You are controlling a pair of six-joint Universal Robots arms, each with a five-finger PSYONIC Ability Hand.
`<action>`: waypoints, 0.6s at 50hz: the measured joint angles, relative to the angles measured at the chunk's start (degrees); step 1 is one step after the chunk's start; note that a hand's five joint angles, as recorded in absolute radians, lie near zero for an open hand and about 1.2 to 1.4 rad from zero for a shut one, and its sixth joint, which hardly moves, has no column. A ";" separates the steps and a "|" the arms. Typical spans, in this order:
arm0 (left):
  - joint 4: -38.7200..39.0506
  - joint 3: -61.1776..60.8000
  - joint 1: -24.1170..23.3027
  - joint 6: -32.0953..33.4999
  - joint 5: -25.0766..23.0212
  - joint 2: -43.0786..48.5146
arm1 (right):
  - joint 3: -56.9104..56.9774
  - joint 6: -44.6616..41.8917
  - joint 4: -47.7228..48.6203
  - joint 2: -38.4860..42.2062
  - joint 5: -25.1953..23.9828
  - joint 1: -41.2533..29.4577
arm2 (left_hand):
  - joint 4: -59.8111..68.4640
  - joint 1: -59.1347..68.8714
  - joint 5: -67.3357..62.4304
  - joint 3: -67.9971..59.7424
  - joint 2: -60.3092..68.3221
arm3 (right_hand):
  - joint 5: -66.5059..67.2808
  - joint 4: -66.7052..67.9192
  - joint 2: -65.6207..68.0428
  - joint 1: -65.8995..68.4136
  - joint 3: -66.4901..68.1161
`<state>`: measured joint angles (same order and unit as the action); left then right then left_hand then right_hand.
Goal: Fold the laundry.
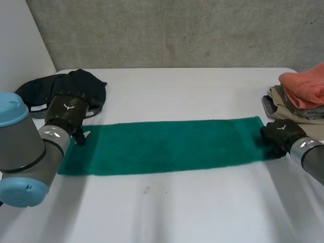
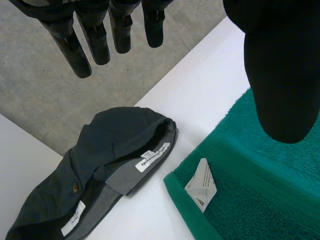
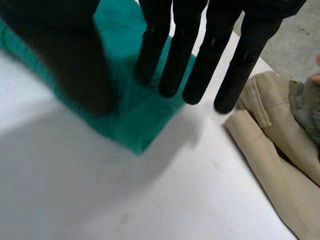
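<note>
A green towel [image 1: 167, 147] lies across the table as a long folded strip. My left hand [image 1: 68, 112] is at its left end. In the left wrist view this hand [image 2: 280, 75] hovers open over the towel's corner [image 2: 260, 200], fingers [image 2: 95, 35] straight and thumb apart, above a white label [image 2: 201, 185]. My right hand [image 1: 278, 134] is at the towel's right end. In the right wrist view its straight fingers [image 3: 195, 45] reach over the near right corner of the towel [image 3: 135, 110], thumb held apart, and nothing is pinched.
A dark garment [image 1: 66, 88] with white labels lies bunched at the back left, just beyond the towel's left end [image 2: 115, 150]. A stack of folded clothes, orange [image 1: 306, 86] on top and beige trousers [image 3: 270, 145] beneath, sits at the right edge beside my right hand.
</note>
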<state>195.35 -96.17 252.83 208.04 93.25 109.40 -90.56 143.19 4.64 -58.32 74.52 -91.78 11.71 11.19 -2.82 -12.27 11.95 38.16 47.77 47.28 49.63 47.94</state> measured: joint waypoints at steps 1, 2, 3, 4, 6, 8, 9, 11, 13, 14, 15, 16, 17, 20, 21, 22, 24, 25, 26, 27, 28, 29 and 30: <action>0.09 -0.09 -0.06 0.00 0.00 0.03 | 0.15 -0.07 0.97 0.56 0.46 0.22 | 0.00 0.00 0.00 0.00 0.00 | 10.50 10.86 11.68 10.54 10.87; 0.17 -0.18 -0.12 0.00 0.00 0.04 | 0.20 -0.17 1.81 0.93 1.08 0.56 | 0.00 0.00 0.00 0.00 0.00 | 16.23 16.93 18.06 14.78 16.86; 0.21 -0.21 -0.14 0.01 0.00 0.03 | 0.20 -0.25 2.25 1.06 1.41 0.77 | 0.00 0.00 0.00 0.00 0.00 | 17.03 18.00 19.10 14.87 17.88; 0.27 -0.28 -0.19 0.00 0.00 -0.03 | 0.19 -0.52 3.21 1.19 2.37 1.32 | 0.00 0.00 0.00 0.00 0.00 | 17.81 20.18 20.22 14.87 19.84; 0.31 -0.37 -0.26 -0.02 0.00 -0.19 | 0.00 -1.12 4.18 1.05 3.62 2.18 | 0.00 0.00 0.00 0.00 0.00 | 17.81 20.66 20.22 14.87 20.06; 0.33 -0.44 -0.29 -0.05 0.00 -0.61 | -0.55 -2.49 4.92 0.26 5.07 3.50 | 0.00 0.00 0.00 0.00 0.00 | 17.81 20.76 20.22 14.87 20.06; 0.33 -0.45 -0.28 -0.06 0.00 -0.68 | -0.65 -2.76 4.97 0.11 5.24 3.72 | 0.00 0.00 0.00 0.00 0.00 | 17.81 20.77 20.22 14.87 20.06; 0.31 -0.59 -0.23 -0.08 -0.03 -1.55 | -1.42 -5.67 5.17 -1.40 6.63 6.24 | 0.00 0.00 0.00 0.00 0.00 | 17.81 20.79 20.22 14.87 20.06; 0.28 -0.88 -0.16 -0.09 -0.05 -2.46 | -2.13 -9.77 5.12 -2.93 7.70 9.60 | 0.00 0.00 0.00 0.00 0.00 | 17.81 20.81 20.22 14.87 20.06; 0.28 -0.99 -0.13 -0.09 -0.06 -2.78 | -2.28 -11.16 5.10 -3.37 7.96 10.69 | 0.00 0.00 0.00 0.00 0.00 | 17.81 20.81 20.22 14.87 20.06; 0.28 -1.13 -0.09 -0.09 -0.06 -3.14 | -2.43 -12.51 5.06 -3.76 8.19 11.73 | 0.00 0.00 0.00 0.00 0.00 | 17.81 20.81 20.22 14.87 20.06; 0.28 -1.27 -0.05 -0.10 -0.07 -3.42 | -2.56 -13.96 5.02 -4.16 8.41 12.76 | 0.00 0.00 0.00 0.00 0.00 | 17.82 20.82 20.22 14.87 20.06; 0.27 -1.55 0.01 -0.10 -0.07 -3.92 | -2.62 -15.84 4.98 -4.85 8.67 13.80 | 0.00 0.00 0.00 0.00 0.00 | 18.20 20.87 20.22 14.87 20.06; 0.27 -2.12 0.09 -0.10 -0.09 -4.79 | -2.30 -17.75 5.05 -6.79 8.79 12.84 | 0.00 0.00 0.00 0.00 0.00 | 18.54 20.99 20.22 14.87 20.12; 0.27 -2.28 0.10 -0.10 -0.09 -5.04 | -2.05 -17.55 5.17 -7.48 8.71 11.55 | 0.00 0.00 0.00 0.00 0.00 | 18.61 21.00 20.22 14.87 20.19; 0.28 -2.41 0.12 -0.11 -0.09 -5.26 | -1.79 -17.03 5.35 -8.13 8.57 9.91 | 0.00 0.00 0.00 0.00 0.00 | 18.71 21.00 20.22 14.87 20.26; 0.28 -2.55 0.12 -0.12 -0.08 -5.50 | -1.45 -16.02 5.69 -8.82 8.29 7.52 | 0.00 0.00 0.00 0.00 0.00 | 18.79 21.01 20.22 14.87 20.33; 0.29 -2.70 0.12 -0.14 -0.06 -5.87 | -0.92 -13.84 6.61 -9.68 7.52 3.06 | 0.00 0.00 0.00 0.00 0.00 | 18.84 21.01 20.22 14.87 20.36; 0.29 -2.75 0.11 -0.15 -0.05 -6.02 | -0.76 -13.12 6.96 -9.90 7.26 1.62 | 0.00 0.00 0.00 0.00 0.00 | 18.84 21.01 20.22 14.87 20.37; 0.29 -2.77 0.11 -0.15 -0.05 -6.08 | -0.63 -12.37 7.38 -10.06 7.00 0.12 | 0.00 0.00 0.00 0.00 0.00 | 18.84 21.01 20.22 14.87 20.37; 0.30 -2.81 0.09 -0.16 -0.04 -6.28 | -0.36 -10.56 8.71 -10.38 5.89 -3.88 | 0.00 0.00 0.00 0.00 0.00 | 18.84 21.01 20.22 14.87 20.40; 0.30 -2.83 0.06 -0.18 -0.02 -6.47 | -0.22 -9.13 10.24 -10.51 4.72 -7.59 | 0.00 0.00 0.00 0.00 0.00 | 18.84 21.01 20.22 14.87 20.46; 0.30 -2.83 0.02 -0.19 -0.02 -6.59 | -0.17 -8.25 11.38 -10.53 3.80 -10.16 | 0.00 0.00 0.00 0.00 0.00 | 18.84 21.02 20.22 14.87 20.49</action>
<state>195.65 -99.01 252.85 207.85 93.24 102.81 -90.73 134.94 16.02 -68.85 78.32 -101.94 11.71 11.19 -2.82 -12.27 11.94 56.99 68.79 67.49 64.50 68.42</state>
